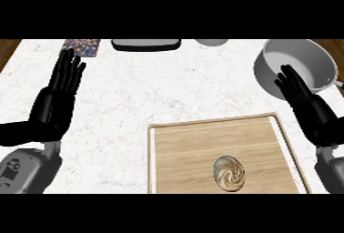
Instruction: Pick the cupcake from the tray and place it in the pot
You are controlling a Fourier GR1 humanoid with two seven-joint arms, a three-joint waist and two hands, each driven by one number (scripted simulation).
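One cupcake [229, 174] in play, and it's sitting on the wooden tray [188, 154], toward the tray's near edge and a little right of its middle. From straight above you mostly see its swirly frosting top, tan and cream. Nothing is touching it.

That tray is a pale wood board with a raised rim, lying on the white marbled counter [168, 86] in the lower right part of the view, with its near edge cut off at the bottom.

Up and to the right of the tray is the pot [309, 57], grey with a pale inside and nothing I can see in it. It's well apart from the cupcake.

Right hand [306, 102] is up at the right side, fingers straight and pointing away from the robot, holding nothing. Its fingertips overlap the pot's near rim in the picture, but I can't tell if they actually touch it. The hand sits just off the tray's far right corner.

Left hand [57, 102] is way over at the left, fingers straight and close together, also with nothing in it, just resting above the counter and well away from the tray.

Along the far edge of the counter there's a dark rectangular thing [146, 44], a colourful patterned item [82, 46] near the left fingertips, and a small grey round object [212, 42] partly cut off.
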